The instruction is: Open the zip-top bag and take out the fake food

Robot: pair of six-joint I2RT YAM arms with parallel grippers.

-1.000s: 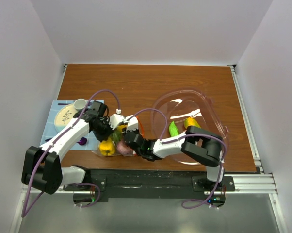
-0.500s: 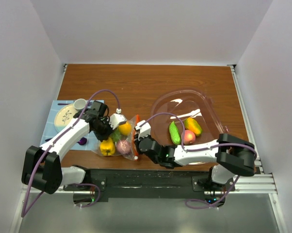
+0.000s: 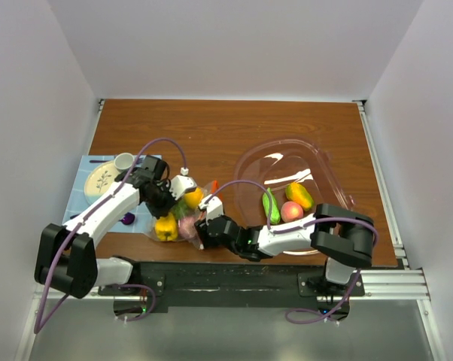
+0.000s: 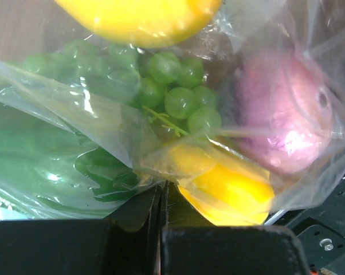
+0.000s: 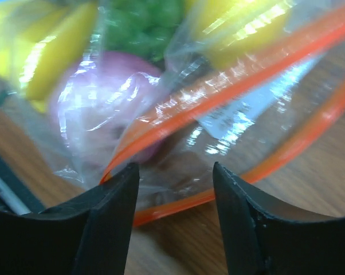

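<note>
Zip-top bag [image 4: 75, 109]: grapes [image 4: 172, 94], pink fruit [image 4: 284, 114], maybe 2 yellow pieces [image 4: 235, 192]; tub [image 3: 326, 162]: 3 foods [image 3: 291, 212].

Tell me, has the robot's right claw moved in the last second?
Yes. The right gripper has shifted toward the table's near edge, now open at the zip-top bag's mouth.

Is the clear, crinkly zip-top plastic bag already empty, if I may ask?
No, green plastic grapes, a pink fruit and yellow pieces show through the clear zip-top bag.
</note>
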